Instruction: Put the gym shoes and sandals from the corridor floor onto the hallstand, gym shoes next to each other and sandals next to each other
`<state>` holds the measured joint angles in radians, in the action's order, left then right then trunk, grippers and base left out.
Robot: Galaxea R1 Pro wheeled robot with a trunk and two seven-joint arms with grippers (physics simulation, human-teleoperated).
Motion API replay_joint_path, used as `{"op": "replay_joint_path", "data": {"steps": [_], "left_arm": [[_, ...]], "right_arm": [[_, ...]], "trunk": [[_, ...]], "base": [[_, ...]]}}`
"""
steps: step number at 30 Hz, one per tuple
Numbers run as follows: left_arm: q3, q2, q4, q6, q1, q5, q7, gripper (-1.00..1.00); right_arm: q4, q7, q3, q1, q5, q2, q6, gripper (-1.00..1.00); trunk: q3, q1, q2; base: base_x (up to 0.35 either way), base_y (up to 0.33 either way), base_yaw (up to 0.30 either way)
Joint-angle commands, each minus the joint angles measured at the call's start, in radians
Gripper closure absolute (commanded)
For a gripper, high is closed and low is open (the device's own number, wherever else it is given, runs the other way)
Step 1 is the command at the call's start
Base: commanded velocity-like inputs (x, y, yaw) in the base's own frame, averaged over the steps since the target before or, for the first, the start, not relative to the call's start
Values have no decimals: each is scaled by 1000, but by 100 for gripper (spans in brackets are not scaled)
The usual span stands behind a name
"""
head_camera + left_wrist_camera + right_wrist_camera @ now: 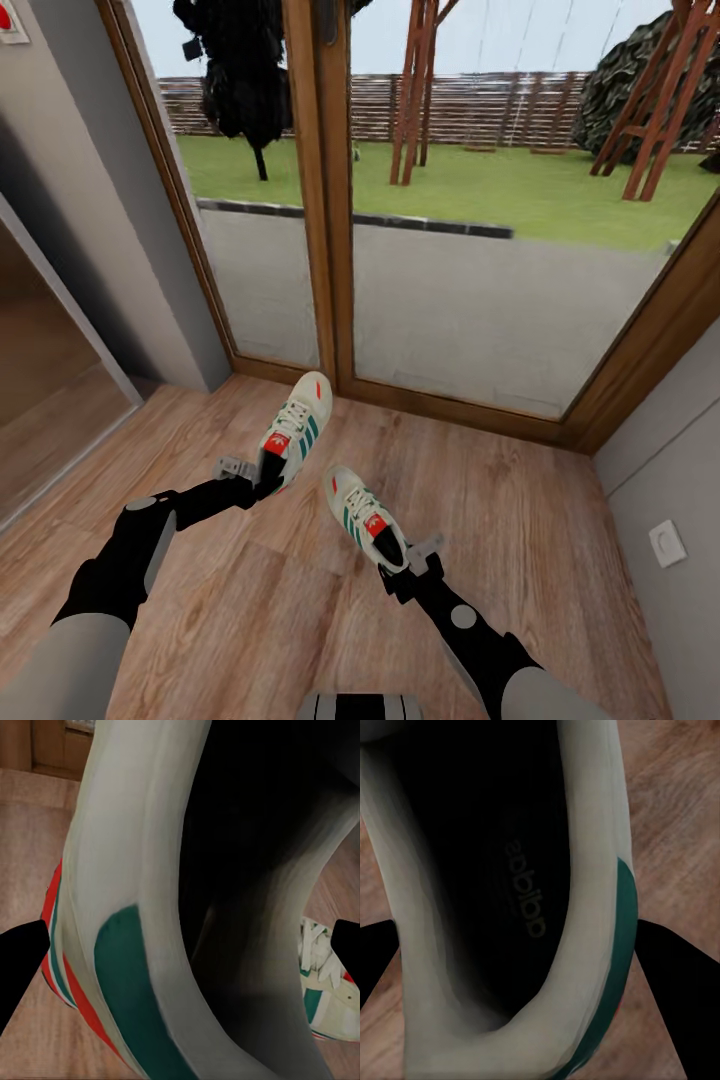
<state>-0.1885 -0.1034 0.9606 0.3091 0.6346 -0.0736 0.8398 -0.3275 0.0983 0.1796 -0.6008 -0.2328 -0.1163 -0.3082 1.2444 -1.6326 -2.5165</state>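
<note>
Two white gym shoes with green stripes and red-orange tongue labels hang over the wood-plank corridor floor (520,520). My left gripper (262,482) is shut on the heel of the left gym shoe (297,428), whose toe points toward the glass door. My right gripper (402,568) is shut on the heel of the right gym shoe (358,510). In the left wrist view the shoe's collar (142,907) sits between the black fingertips (19,960), with the other gym shoe (326,982) beyond. In the right wrist view, the dark inside of the shoe (510,885) lies between the fingertips (675,975). The sandals and the hallstand are out of view.
A wood-framed glass door (330,200) to a garden stands straight ahead. A grey wall with a socket (667,543) closes the right side. At the left, a grey wall corner (120,250) borders a framed, glossy brown panel.
</note>
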Motion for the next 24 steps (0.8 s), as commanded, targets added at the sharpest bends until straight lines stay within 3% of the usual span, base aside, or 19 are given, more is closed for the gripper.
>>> {"op": "replay_joint_path", "data": {"steps": [1, 4, 24], "left_arm": [[-3, 1, 1, 7, 0, -7, 7, 100], [-3, 1, 2, 7, 0, -7, 7, 100], [-3, 1, 3, 7, 0, -8, 7, 100]], "right_arm": [[1, 1, -3, -1, -8, 0, -3, 100], [1, 1, -3, -1, -8, 0, -3, 100], [1, 1, -3, -1, -7, 0, -3, 100]], "trunk": [[-1, 0, 0], [-6, 0, 0], [-116, 9, 4]], "base": [[-16, 44, 0], [-7, 19, 0], [0, 1, 0]]}}
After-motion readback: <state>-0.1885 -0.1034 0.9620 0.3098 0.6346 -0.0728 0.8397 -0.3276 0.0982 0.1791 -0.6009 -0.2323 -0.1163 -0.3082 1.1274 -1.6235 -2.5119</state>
